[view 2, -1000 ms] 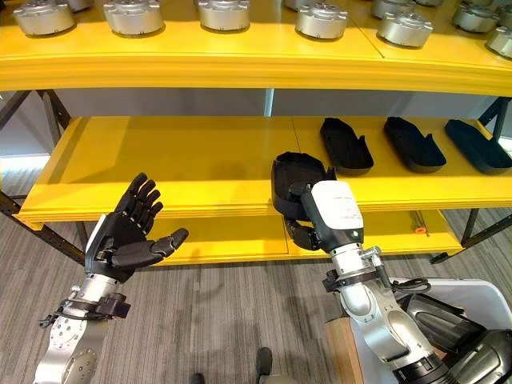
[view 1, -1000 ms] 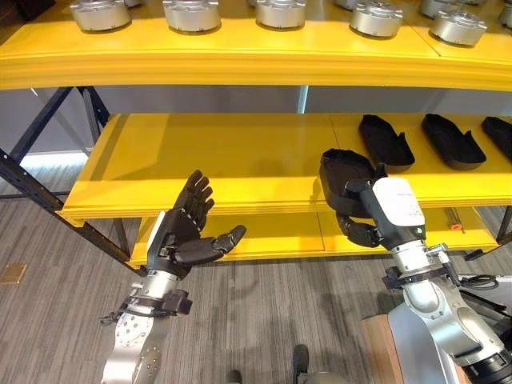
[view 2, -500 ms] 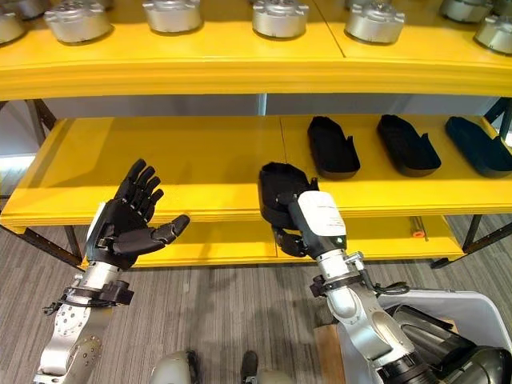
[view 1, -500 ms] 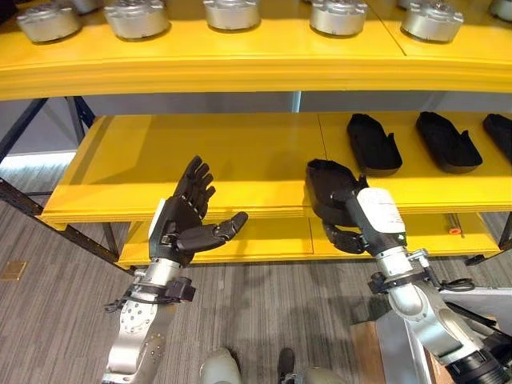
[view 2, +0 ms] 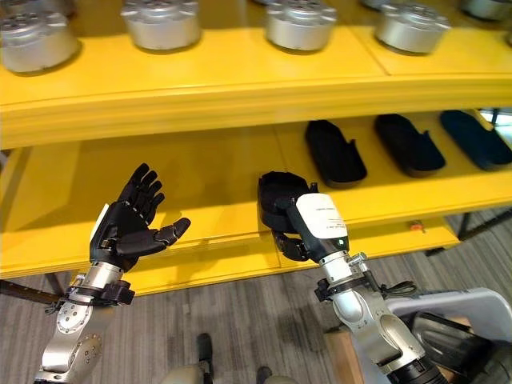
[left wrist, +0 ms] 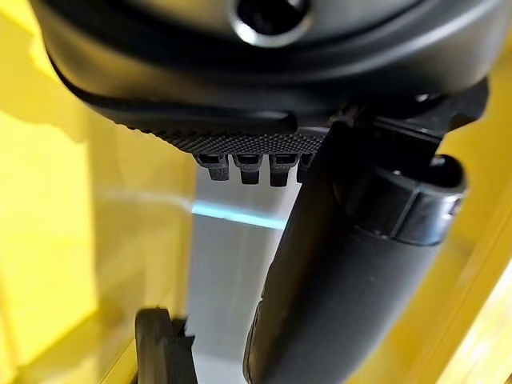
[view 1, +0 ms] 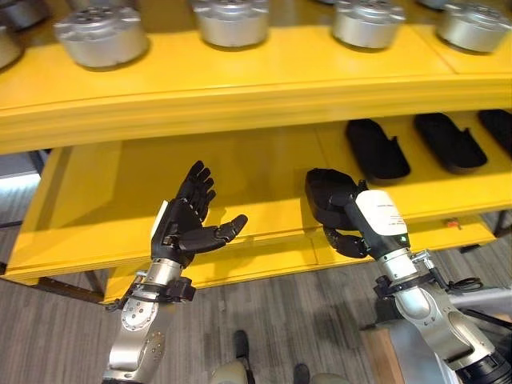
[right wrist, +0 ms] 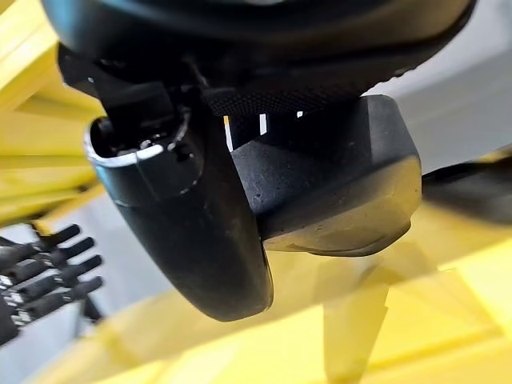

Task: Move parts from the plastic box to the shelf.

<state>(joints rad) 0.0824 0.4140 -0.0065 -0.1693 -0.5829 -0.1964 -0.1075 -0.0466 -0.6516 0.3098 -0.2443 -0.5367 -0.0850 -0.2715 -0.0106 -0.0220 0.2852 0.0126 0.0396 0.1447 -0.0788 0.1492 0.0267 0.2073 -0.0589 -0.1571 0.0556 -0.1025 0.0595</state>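
My right hand [view 1: 376, 224] is shut on a black shoe-shaped part [view 1: 322, 190], thumb underneath and fingers curled over the rim. The part is held tilted in the air at the front edge of the yellow middle shelf [view 1: 120, 200]. In the right wrist view the thumb [right wrist: 200, 232] presses against the part [right wrist: 336, 192]. Further right on that shelf lie three more black parts, the nearest one [view 1: 376, 148] just behind the held part. My left hand [view 1: 188, 228] hovers open, palm up, in front of the shelf's edge and holds nothing; its thumb [left wrist: 336, 280] is straight.
The yellow top shelf [view 1: 240, 80] juts out above the hands and carries several round silver metal parts [view 1: 100, 36]. The left half of the middle shelf is bare. The white plastic box [view 2: 456, 308] stands low at the right, beside my right arm.
The whole picture has shifted: the camera has moved and the shelves look nearer. My right hand keeps the black part at the shelf's front edge. The left hand holds its open pose.
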